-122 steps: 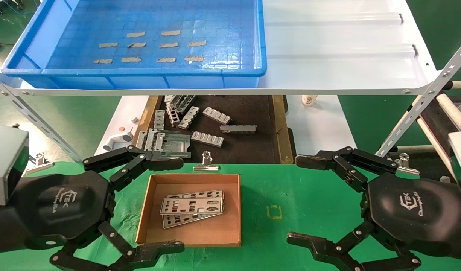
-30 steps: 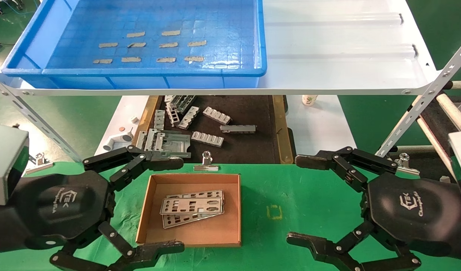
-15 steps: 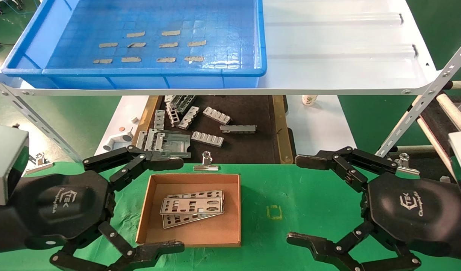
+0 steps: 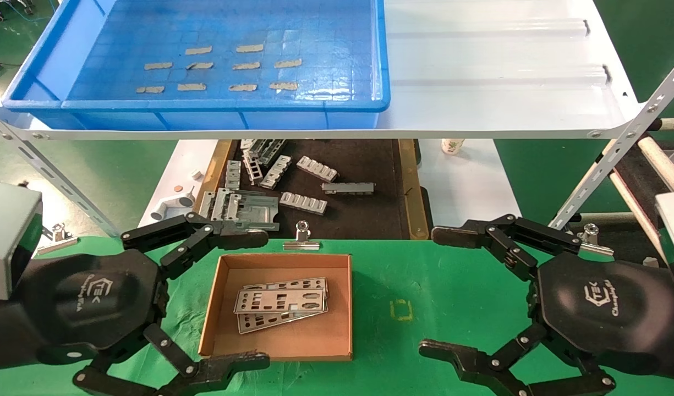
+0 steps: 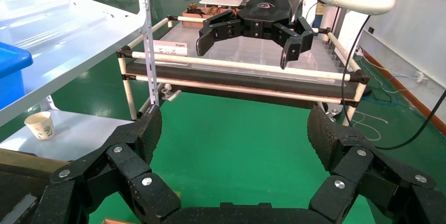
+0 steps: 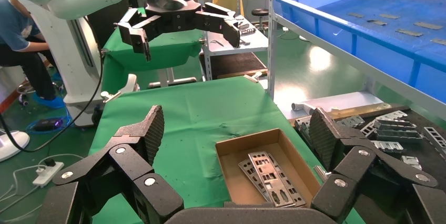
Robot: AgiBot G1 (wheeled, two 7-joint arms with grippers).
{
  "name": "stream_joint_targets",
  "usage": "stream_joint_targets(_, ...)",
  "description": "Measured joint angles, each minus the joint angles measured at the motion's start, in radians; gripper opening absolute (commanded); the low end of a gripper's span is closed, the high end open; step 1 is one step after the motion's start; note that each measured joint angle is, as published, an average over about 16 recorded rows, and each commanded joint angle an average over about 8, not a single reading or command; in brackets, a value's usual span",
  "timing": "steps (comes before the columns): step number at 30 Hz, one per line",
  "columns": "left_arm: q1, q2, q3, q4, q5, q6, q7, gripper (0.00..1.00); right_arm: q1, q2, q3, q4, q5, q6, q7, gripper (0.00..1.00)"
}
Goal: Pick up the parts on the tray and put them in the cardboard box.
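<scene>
Left gripper point(image 4: 257, 300) and right gripper point(image 4: 433, 291) are hovering spread wide, flanking the cardboard box point(image 4: 218, 308). Thin silver parts point(image 4: 281, 302) with port cut-outs are lying stacked inside it. Blue tray point(image 4: 221, 113) is sitting far left on the shelf.

Green-covered table point(image 4: 458, 286) with cardboard box point(image 4: 222, 308); white shelf point(image 4: 496, 82) bearing tray point(image 4: 67, 49).
</scene>
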Motion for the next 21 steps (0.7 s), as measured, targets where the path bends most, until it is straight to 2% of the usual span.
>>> stream_joint_targets(21, 0.0, 0.0, 0.0, 0.0, 0.0, 0.0, 0.0, 1.0, 0.0, 0.0, 0.0, 0.0, 0.0, 0.0, 0.0, 1.0)
